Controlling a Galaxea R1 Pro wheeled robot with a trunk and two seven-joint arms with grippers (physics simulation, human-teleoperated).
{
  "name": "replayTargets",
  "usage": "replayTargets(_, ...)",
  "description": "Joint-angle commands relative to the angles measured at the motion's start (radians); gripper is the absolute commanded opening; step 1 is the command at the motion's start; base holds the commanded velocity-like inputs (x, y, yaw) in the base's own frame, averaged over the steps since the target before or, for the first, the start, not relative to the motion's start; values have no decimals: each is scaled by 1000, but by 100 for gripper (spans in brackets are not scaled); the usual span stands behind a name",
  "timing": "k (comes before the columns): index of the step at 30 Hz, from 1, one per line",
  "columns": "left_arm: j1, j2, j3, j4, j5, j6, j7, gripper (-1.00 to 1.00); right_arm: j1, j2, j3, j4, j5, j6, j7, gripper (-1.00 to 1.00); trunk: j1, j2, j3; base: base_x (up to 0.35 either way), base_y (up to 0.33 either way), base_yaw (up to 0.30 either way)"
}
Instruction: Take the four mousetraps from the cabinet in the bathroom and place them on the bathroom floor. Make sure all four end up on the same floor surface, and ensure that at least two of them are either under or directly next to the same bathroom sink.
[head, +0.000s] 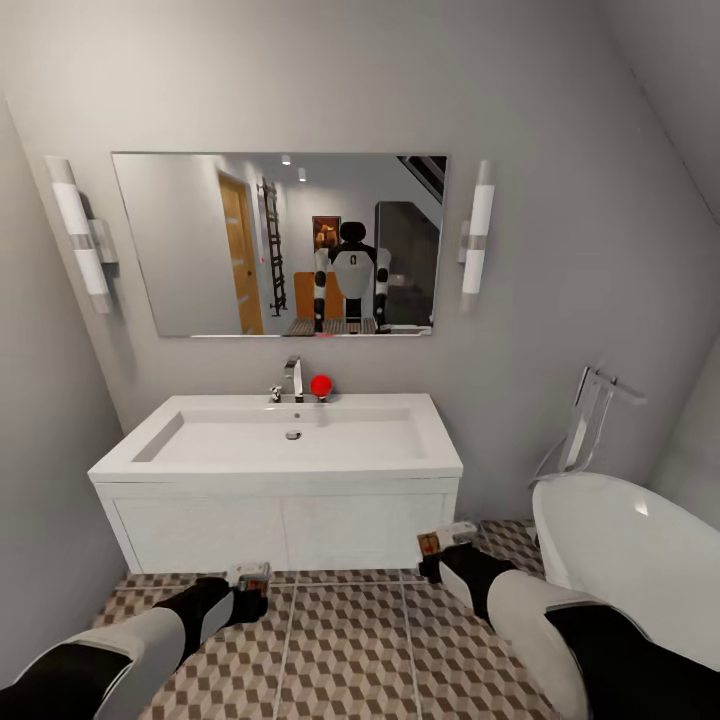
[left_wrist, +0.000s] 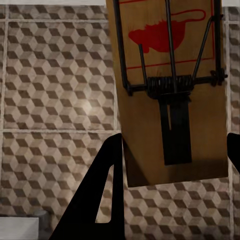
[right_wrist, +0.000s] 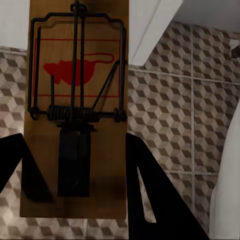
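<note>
My left claw is clenched on a mousetrap, its tan board pinched at one end between my dark fingers, wire spring and red mark facing the wrist camera. It hangs over the cube-patterned floor. My right claw grips a second trap the same way, by its short end, above the same tiles. In the head view both traps are small and blurred, so I think the right one sits just in front of the vanity's lower right corner, while the left one is before its left door. Beyond stands the white sink on its vanity, with a tap and a red ball behind the basin. The bathtub is at my right, and a mirror hangs above.
</note>
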Motion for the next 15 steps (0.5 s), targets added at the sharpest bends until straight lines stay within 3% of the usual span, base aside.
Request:
replayTargets(1, 5, -2, -8, -1, 9, -2, 4, -100, 18, 1, 7, 2, 8, -9, -2, -100, 0, -1, -1, 0, 0, 0)
replayTargets(7, 46, -4, -7, -1, 7, -14, 3, -100, 93, 2, 9, 2, 11, -80, -2, -100, 0, -1, -1, 0, 0, 0)
replayTargets(13, 64, -6, -7, -1, 9, -75, 4, -100, 135, 2, 10, 2, 11, -95, -2, -100, 0, -1, -1, 0, 0, 0)
replayTargets(15, 66, -19, -6, -1, 9, -83, 5, -100, 140, 0, 10, 2, 11, -96, -3, -100, 0, -1, -1, 0, 0, 0)
